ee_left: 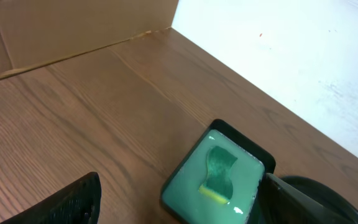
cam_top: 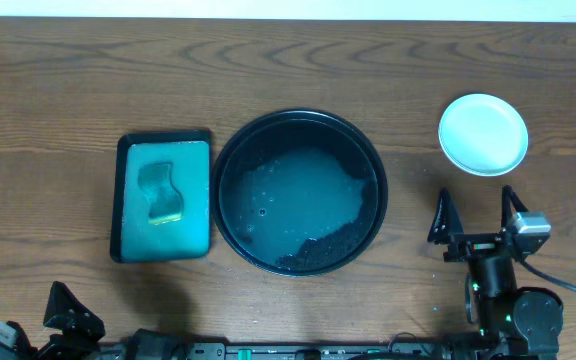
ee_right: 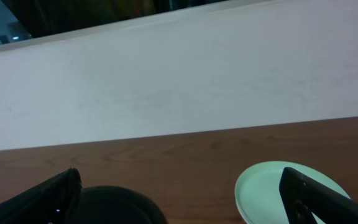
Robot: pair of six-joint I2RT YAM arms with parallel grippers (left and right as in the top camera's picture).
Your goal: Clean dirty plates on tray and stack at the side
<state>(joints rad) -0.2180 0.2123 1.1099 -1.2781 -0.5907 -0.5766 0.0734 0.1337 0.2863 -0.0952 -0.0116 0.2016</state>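
The round black tray (cam_top: 372,170) sits mid-table and holds only a film of cloudy pale water. A pale mint plate (cam_top: 483,133) rests on the wood to its right; I cannot tell whether others lie under it. My right gripper (cam_top: 478,215) hovers open just in front of that plate, nothing between its fingers. In the right wrist view the plate (ee_right: 260,186) lies ahead at the right and the tray rim (ee_right: 117,202) at the left, with the gripper (ee_right: 179,180) open. My left gripper (cam_top: 73,312) stays at the front left, open (ee_left: 181,180) and holding nothing.
A rectangular dark green tray (cam_top: 125,200) with a sponge (cam_top: 160,192) in pale liquid lies left of the black tray; the left wrist view shows the sponge (ee_left: 219,174) too. A cardboard wall (ee_left: 73,25) stands past the table's far left.
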